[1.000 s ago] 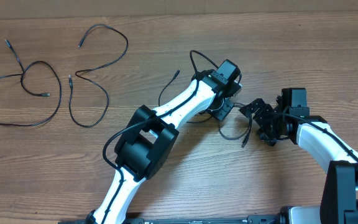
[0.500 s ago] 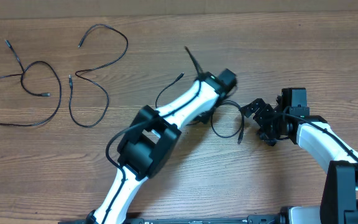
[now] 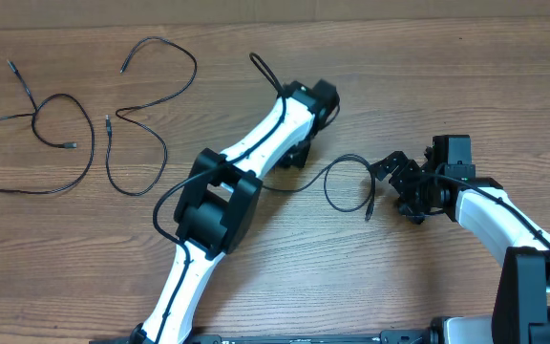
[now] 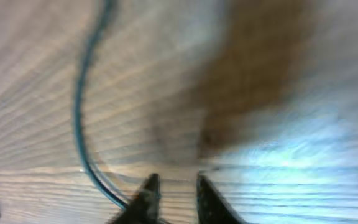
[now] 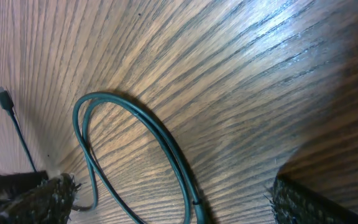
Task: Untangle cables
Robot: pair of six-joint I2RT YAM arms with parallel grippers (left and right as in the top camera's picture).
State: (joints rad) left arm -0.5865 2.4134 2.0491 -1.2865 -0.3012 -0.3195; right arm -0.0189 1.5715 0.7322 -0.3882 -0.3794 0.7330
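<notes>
One thin black cable (image 3: 351, 157) lies in a loop at the table's middle, between the two arms. Its plug end (image 3: 369, 216) points down, and its other part runs left under the left arm. My left gripper (image 3: 299, 153) points down at the wood. In the left wrist view its fingers (image 4: 174, 186) are nearly together and the cable (image 4: 78, 106) runs in at the left finger. My right gripper (image 3: 404, 186) is open just right of the loop. In the right wrist view the loop (image 5: 160, 134) lies on the table between its spread fingers (image 5: 176, 199).
Two more thin black cables lie apart at the far left, one curled (image 3: 36, 143) and one in an S shape (image 3: 151, 105). A thin black cord end (image 3: 253, 60) sticks up left of the left wrist. The left arm's elbow (image 3: 213, 205) crosses the table's middle.
My left gripper has moved up and to the left, leaving the cable on the table. The loop has been pulled left and opened out. The right arm has not moved.
</notes>
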